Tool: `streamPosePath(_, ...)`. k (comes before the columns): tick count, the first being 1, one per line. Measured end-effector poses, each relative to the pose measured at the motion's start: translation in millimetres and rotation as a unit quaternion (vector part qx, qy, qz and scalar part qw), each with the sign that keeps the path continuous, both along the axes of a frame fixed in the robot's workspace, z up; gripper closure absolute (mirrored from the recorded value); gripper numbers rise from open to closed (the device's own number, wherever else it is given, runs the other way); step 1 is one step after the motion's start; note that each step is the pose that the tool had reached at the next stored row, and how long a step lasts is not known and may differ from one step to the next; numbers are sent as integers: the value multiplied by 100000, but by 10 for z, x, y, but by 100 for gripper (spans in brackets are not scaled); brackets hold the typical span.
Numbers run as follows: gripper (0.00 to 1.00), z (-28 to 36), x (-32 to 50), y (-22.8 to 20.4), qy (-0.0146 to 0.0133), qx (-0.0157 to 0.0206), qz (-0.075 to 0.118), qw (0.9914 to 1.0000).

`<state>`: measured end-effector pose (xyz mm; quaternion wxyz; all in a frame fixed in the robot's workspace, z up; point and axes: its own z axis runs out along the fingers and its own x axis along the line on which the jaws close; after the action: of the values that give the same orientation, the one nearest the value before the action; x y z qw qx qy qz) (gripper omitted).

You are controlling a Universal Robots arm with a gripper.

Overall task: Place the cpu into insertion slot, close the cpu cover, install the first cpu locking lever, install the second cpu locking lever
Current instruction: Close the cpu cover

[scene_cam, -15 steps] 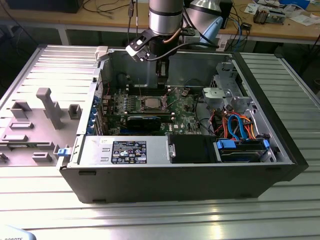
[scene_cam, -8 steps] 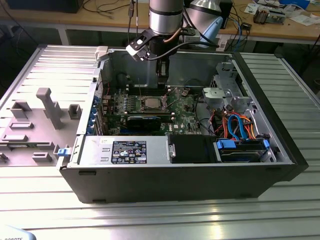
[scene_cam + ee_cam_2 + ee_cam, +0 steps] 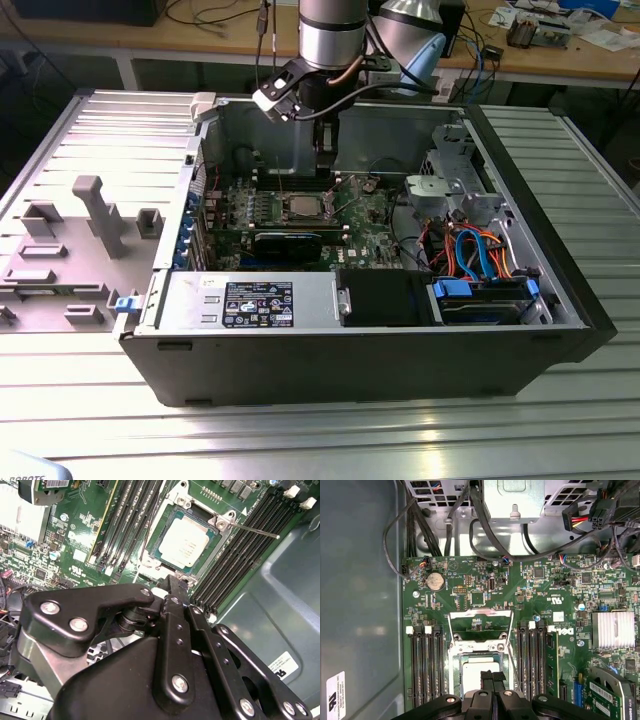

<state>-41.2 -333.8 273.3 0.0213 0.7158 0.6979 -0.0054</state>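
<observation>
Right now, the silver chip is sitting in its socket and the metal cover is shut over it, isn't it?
No. The cpu does sit in the insertion slot, but the cpu cover is swung open away from it, not shut. The first wrist view shows this.

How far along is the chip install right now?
Done: the chip sits in the socket. In hand: nothing; the gripper hangs shut just above the chip. Left: the cover stands open, and a thin lever sticks out free, not latched.
</observation>
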Motion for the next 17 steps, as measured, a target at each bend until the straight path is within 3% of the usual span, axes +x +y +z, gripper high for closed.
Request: streamPosePath(17, 89, 0, 19, 4, -2, -104, -4, 100000)
